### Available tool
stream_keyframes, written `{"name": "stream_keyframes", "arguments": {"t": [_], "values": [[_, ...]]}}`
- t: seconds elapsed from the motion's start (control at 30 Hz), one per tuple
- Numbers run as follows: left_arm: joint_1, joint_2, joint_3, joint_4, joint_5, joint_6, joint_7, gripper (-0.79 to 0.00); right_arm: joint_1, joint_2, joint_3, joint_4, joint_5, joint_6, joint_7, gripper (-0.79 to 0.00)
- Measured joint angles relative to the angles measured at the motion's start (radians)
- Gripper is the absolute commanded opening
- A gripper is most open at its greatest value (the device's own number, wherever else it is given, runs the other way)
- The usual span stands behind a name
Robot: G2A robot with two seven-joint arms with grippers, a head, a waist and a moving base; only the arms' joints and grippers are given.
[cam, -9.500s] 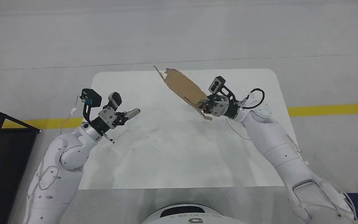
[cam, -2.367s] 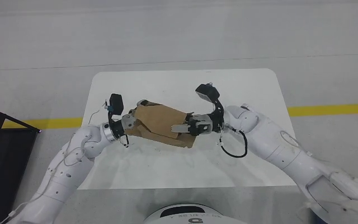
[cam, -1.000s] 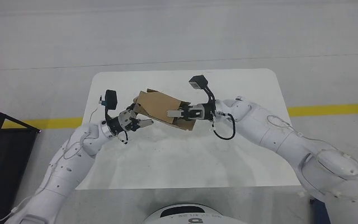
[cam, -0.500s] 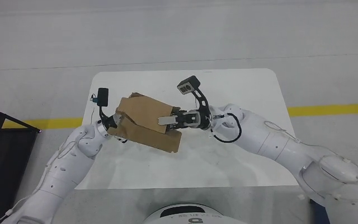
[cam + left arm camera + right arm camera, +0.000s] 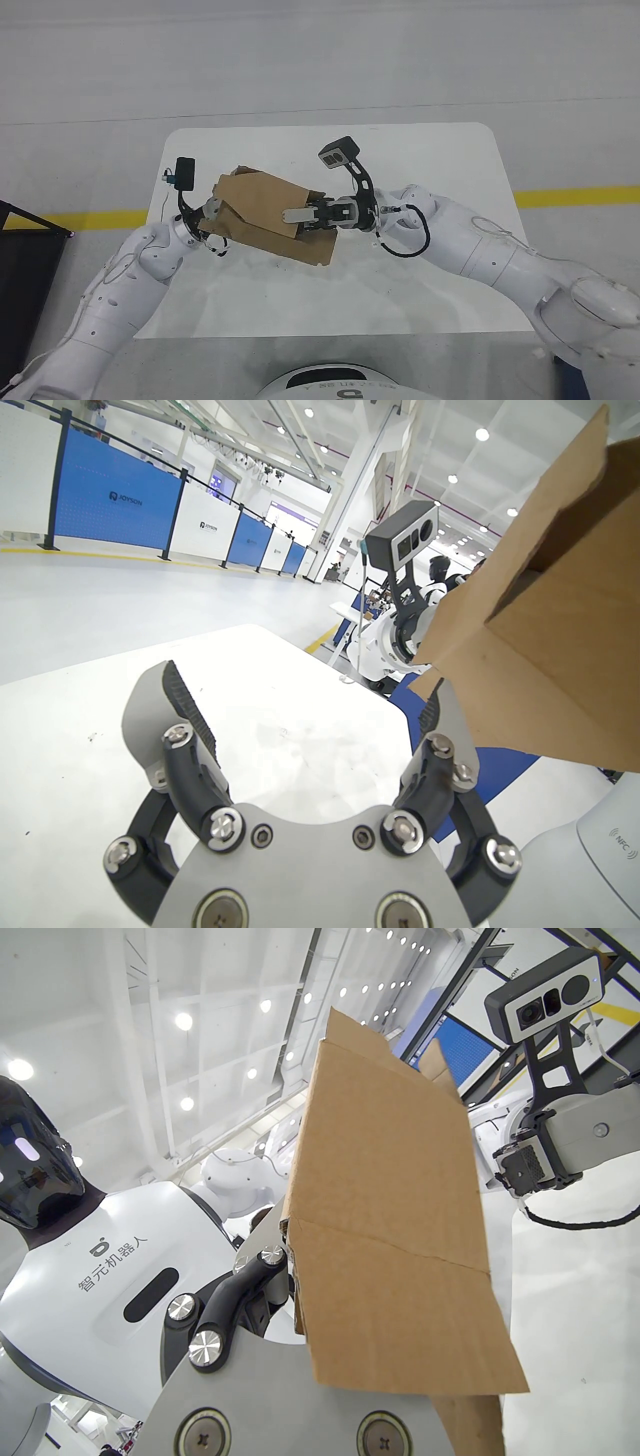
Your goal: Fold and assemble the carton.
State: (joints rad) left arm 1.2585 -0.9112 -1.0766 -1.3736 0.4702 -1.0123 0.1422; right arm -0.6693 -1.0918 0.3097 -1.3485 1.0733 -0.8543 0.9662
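Carton (image 5: 262, 208) brown, partly unfolded, flaps loose, one panel creased across.

- Carton (image 5: 550, 625), left wrist view: cut off by the right picture edge. The interior shows as a dark slot, and the far walls cannot be made out.
- Carton, right wrist view: the lowest flap runs off the picture's edge, and the near panel hides the far side.
- Right gripper (image 5: 296, 214), right wrist view: one finger is seen at the carton's edge, with the opposing finger hidden behind the cardboard.
- Left gripper (image 5: 302, 680), top view: the carton covers the fingers. Whether one fingertip touches the carton flap cannot be told.
- Table (image 5: 420, 290): the surface beneath the carton is hidden.
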Motion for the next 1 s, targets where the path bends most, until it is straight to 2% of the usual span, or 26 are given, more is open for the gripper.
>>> {"name": "stream_keyframes", "arguments": {"t": [0.1,0.37,0.47,0.63,0.77,0.83,1.0], "values": [[0.005,0.004,-0.012,-0.005,-0.088,0.000,0.003,0.000,0.000,0.000,0.000,0.000,0.000,0.000,0.000,-0.785],[0.007,0.003,-0.014,-0.007,-0.094,0.006,0.001,0.000,-0.017,0.008,0.025,-0.001,-0.011,0.021,-0.017,-0.785],[0.015,0.006,-0.043,0.002,-0.106,0.015,-0.019,0.000,-0.039,0.049,0.100,-0.003,-0.050,0.069,-0.001,-0.785],[0.031,0.012,-0.092,0.031,-0.128,0.012,-0.042,0.000,-0.098,0.177,0.315,-0.114,-0.127,0.298,0.090,-0.785],[0.023,0.010,-0.109,0.041,-0.135,0.030,-0.064,0.000,-0.209,0.268,0.514,-0.238,-0.114,0.472,0.127,-0.785],[0.023,0.010,-0.109,0.041,-0.135,0.032,-0.066,0.000,-0.273,0.287,0.582,-0.267,-0.098,0.520,0.095,-0.785],[0.024,0.009,-0.107,0.038,-0.136,0.031,-0.067,0.000,-0.261,0.286,0.578,-0.265,-0.099,0.519,0.089,-0.785]]}}
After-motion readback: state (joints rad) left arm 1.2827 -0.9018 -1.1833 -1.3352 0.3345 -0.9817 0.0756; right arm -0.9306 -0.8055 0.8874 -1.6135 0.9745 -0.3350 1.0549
